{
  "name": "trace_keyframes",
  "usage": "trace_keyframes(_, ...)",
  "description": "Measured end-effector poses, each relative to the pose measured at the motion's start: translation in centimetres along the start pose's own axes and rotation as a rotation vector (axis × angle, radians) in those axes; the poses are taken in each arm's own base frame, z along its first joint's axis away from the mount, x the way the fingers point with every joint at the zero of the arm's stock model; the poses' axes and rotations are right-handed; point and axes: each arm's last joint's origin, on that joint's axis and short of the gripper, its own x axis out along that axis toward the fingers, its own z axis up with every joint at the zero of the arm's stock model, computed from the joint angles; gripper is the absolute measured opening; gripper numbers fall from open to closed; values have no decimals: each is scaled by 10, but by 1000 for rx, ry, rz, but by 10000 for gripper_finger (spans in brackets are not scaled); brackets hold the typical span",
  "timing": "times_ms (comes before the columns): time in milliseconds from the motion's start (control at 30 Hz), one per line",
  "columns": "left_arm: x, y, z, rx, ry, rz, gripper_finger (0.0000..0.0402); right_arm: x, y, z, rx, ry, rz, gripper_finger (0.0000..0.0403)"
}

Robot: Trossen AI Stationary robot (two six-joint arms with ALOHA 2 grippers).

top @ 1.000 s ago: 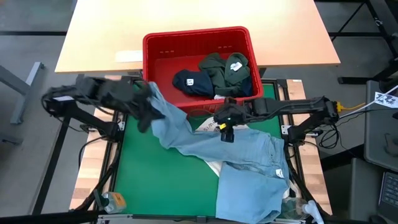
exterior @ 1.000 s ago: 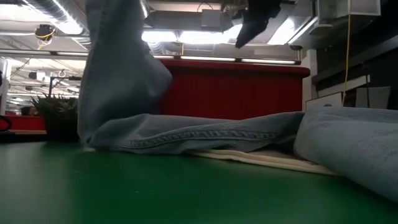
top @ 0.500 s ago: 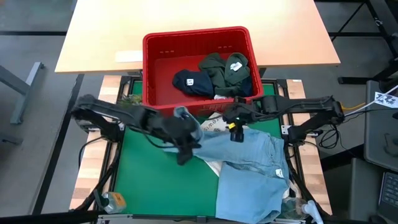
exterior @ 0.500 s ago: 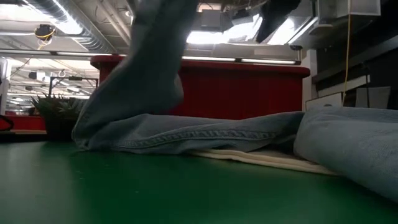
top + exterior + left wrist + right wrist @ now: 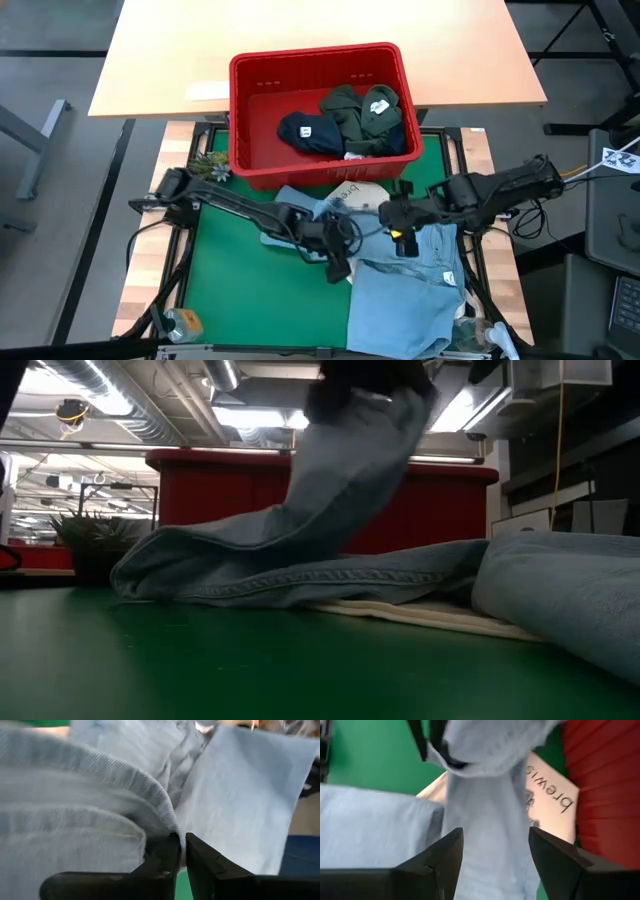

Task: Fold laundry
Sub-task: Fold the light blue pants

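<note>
Light blue jeans [image 5: 410, 290] lie on the right half of the green mat [image 5: 240, 290], partly over a white printed bag [image 5: 355, 195]. One leg [image 5: 330, 490] is doubled back, with its fold [image 5: 150, 565] resting on the mat. My left gripper [image 5: 340, 255] is shut on that leg's end, above the middle of the mat. My right gripper [image 5: 402, 235] hovers open just to the right of it, over the jeans' upper part, its fingers [image 5: 437, 862] on either side of the leg without touching it. Navy [image 5: 305, 132] and olive [image 5: 360, 115] garments lie in the red basket [image 5: 250, 130]. My left gripper pinches the hemmed edge [image 5: 167, 815] of the jeans leg's end between its two fingers, which slant down from the table's left. The leg end is lifted clear. The leg slopes slack from the fingers down to the fold on the mat.
The red basket stands along the mat's far edge, with a wooden table [image 5: 320, 40] behind it. A small plant [image 5: 210, 165] sits at the mat's far left corner, and a small object [image 5: 180, 322] at its near left corner. The mat's left half is bare green.
My left gripper has swung toward the table's right edge and down, carrying the jeans leg's end over the rest of the jeans. The leg is now folded back on itself, and its fold stays on the mat. My right gripper, still open, has drifted toward the right and near edges.
</note>
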Motion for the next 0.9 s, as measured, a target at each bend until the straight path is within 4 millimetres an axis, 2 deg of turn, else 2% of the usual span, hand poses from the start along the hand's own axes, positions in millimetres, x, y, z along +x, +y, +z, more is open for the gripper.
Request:
trace_keyframes(200,28,5,-12,28,65,21,76,-4,19,-7,-64,-1,-6,225)
trace_keyframes(400,31,14,-7,13,65,37,114,-7,29,-10,-66,-24,-50,225)
trace_keyframes(500,22,18,-3,6,74,39,115,-4,34,-12,-78,-27,-45,225)
trace_keyframes(600,6,22,-3,3,144,31,110,9,35,-18,-73,6,-55,225)
trace_keyframes(767,-24,21,-18,-62,345,60,106,39,36,-33,-63,68,-81,225)
trace_keyframes(900,-46,15,-39,-82,483,174,106,60,39,-41,-62,67,-78,225)
